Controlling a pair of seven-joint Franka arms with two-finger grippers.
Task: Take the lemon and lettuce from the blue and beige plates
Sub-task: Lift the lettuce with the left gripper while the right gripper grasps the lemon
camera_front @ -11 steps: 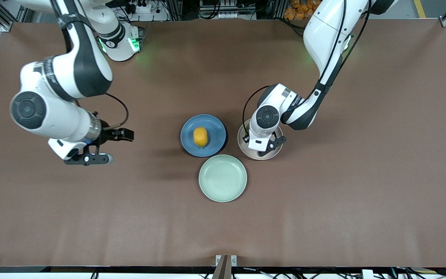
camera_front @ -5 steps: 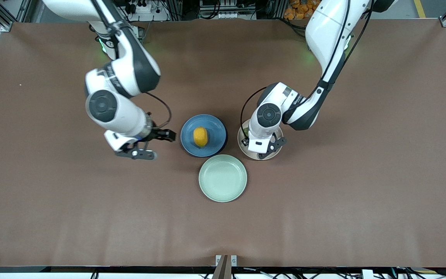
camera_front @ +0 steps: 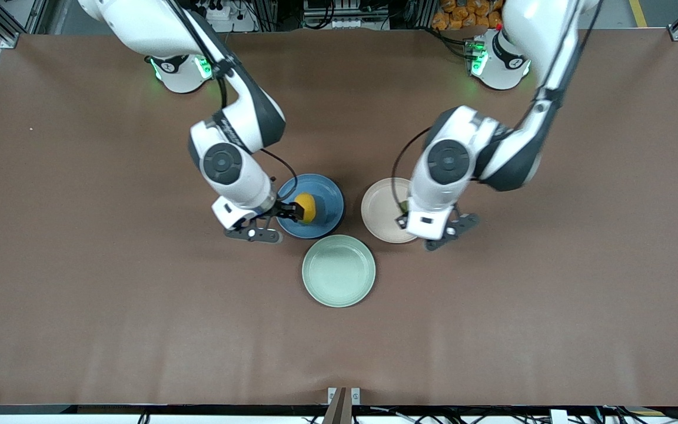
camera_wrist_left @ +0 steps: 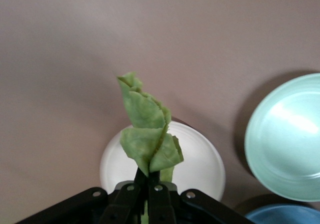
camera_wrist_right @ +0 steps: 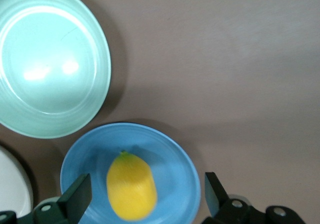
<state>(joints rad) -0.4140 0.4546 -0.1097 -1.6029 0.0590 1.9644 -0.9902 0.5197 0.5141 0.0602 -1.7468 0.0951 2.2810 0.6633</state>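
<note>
No text, label, brand, number or sign can be read anywhere; the lettering printed on the arms is too small to be made out.

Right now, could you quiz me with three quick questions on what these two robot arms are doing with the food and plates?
1. True or false: the left gripper holds the lettuce lifted above the beige plate.
2. Which plate carries the lemon? A) green plate B) blue plate C) beige plate
3. Fill in: the right gripper is ___, one finger on each side of the lemon.

Key: 1 true; 2 B; 3 open
</note>
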